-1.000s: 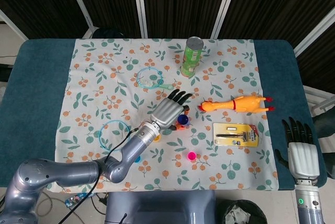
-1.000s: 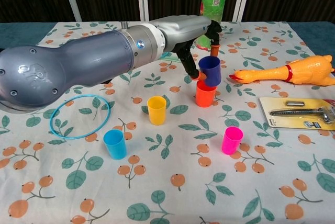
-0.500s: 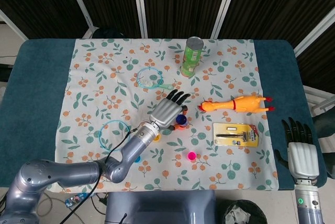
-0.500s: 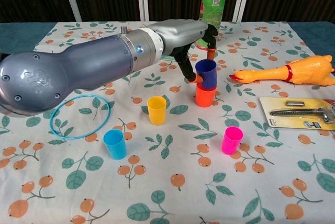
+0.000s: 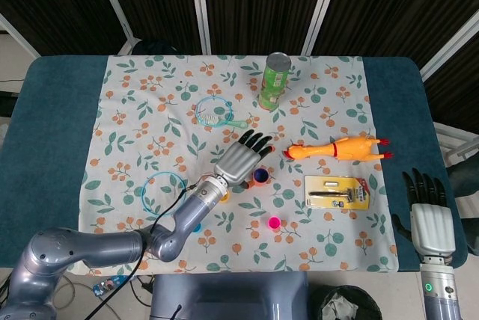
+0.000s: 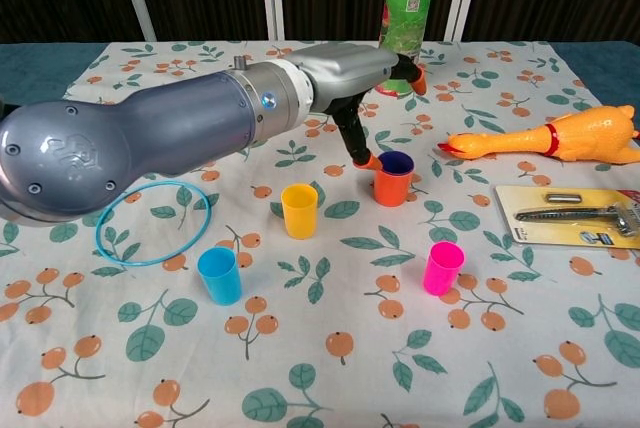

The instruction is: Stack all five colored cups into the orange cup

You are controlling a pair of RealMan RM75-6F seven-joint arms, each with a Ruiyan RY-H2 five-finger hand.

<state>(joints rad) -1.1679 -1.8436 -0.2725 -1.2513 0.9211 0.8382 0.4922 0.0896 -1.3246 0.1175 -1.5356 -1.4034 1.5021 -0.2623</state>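
The dark blue cup (image 6: 396,161) sits nested inside the orange cup (image 6: 392,185) at mid-table, seen from above as one stack (image 5: 260,176). My left hand (image 6: 350,73) hovers just left of and above it with fingers spread, holding nothing; its thumb tip is close beside the orange cup's rim. The yellow cup (image 6: 299,210), light blue cup (image 6: 219,275) and pink cup (image 6: 443,267) stand upright and apart, nearer the front. My right hand (image 5: 428,219) rests off the cloth at the lower right, fingers extended and empty.
A green can (image 6: 408,3) stands behind the stack. To the right lie a rubber chicken (image 6: 545,138) and a packaged tool (image 6: 580,216). A blue ring (image 6: 150,223) lies at the left, and another ring (image 5: 213,111) further back.
The dark blue cup went down from above the orange cup into it. My left hand let go of it and spread its fingers. The right hand has not moved.
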